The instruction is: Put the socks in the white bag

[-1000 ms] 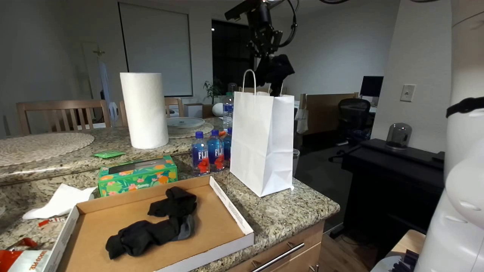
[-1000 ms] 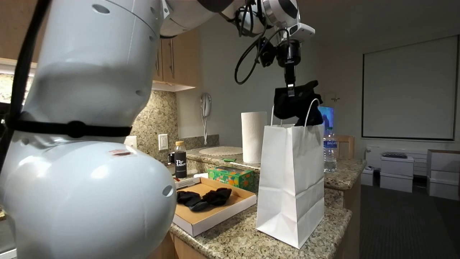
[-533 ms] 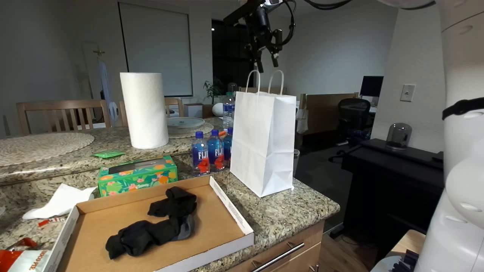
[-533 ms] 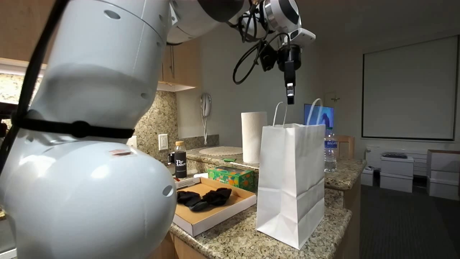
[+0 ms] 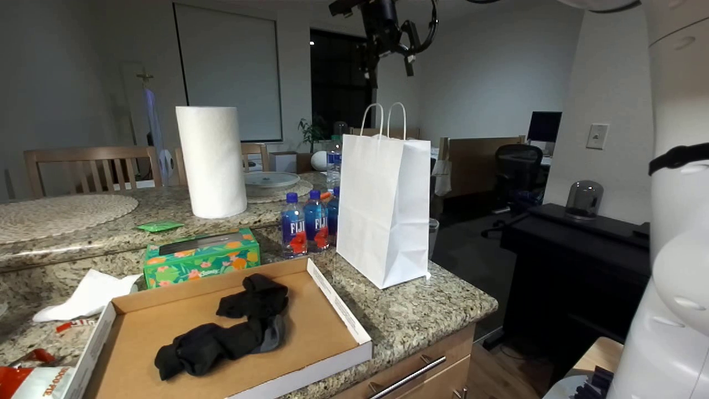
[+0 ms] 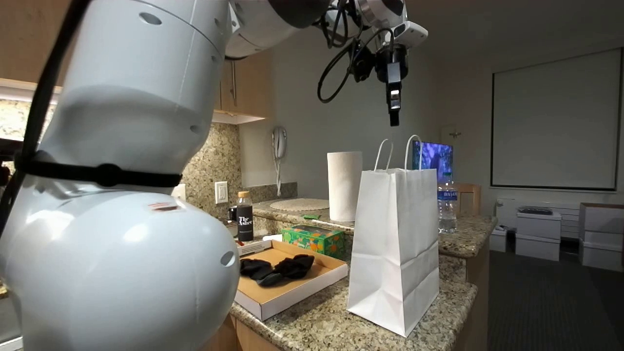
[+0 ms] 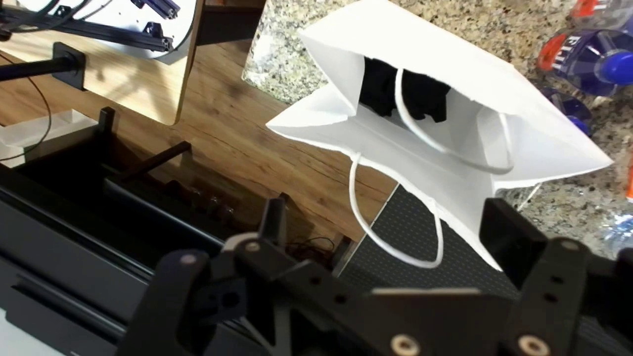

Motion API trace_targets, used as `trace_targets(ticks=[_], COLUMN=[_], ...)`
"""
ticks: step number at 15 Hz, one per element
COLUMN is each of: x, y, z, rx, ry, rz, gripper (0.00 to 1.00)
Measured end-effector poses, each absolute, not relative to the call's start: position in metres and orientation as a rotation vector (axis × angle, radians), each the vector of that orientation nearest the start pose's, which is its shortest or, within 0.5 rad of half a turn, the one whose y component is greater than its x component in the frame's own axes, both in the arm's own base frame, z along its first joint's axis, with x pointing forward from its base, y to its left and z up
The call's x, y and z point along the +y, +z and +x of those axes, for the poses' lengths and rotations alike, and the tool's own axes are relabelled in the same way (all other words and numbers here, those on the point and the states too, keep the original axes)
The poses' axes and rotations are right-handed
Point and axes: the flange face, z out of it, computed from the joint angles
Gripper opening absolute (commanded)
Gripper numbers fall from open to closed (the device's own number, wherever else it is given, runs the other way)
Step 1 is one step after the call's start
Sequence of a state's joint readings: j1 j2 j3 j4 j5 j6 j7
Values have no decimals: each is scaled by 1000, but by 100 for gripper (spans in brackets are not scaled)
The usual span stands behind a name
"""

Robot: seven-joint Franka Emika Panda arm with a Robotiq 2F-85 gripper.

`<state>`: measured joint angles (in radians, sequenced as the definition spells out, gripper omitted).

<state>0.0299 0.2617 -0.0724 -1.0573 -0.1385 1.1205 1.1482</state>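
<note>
The white bag stands upright on the counter corner, its two twisted handles up, in both exterior views. From the wrist view I look down into its mouth, where a black sock lies inside, partly behind a handle. More black socks lie crumpled in a shallow cardboard tray; in an exterior view they form a dark heap. My gripper hangs above the bag's handles, touching nothing. Its fingers are spread wide and hold nothing, as the wrist view shows too.
Left of the bag stand several Fiji bottles and a floral tissue box. A paper towel roll stands on the raised ledge. The cardboard tray reaches the counter's front edge. A Dasani bottle is behind the bag.
A second ago my gripper held a black bundle of sock at the bag's mouth. The fingers have opened, the sock has dropped into the bag, and the gripper has risen. The handles swayed.
</note>
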Motion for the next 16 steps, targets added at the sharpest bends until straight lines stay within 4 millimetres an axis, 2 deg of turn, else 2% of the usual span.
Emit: trace_targets(ticks=[3,6,8,11,14,16], x=[-27,-1,26,76,131,170], y=[712,752,772,787,793,790], z=[560,537,522,504,496,493], rx=[1791,1575,1420,1186,965,802], ry=[49,-65,-119,-177,-278,-325], rz=[-2797,-2885,-2940,-3022,-3091,-3108], gripper=[100,100,100,100,100,100])
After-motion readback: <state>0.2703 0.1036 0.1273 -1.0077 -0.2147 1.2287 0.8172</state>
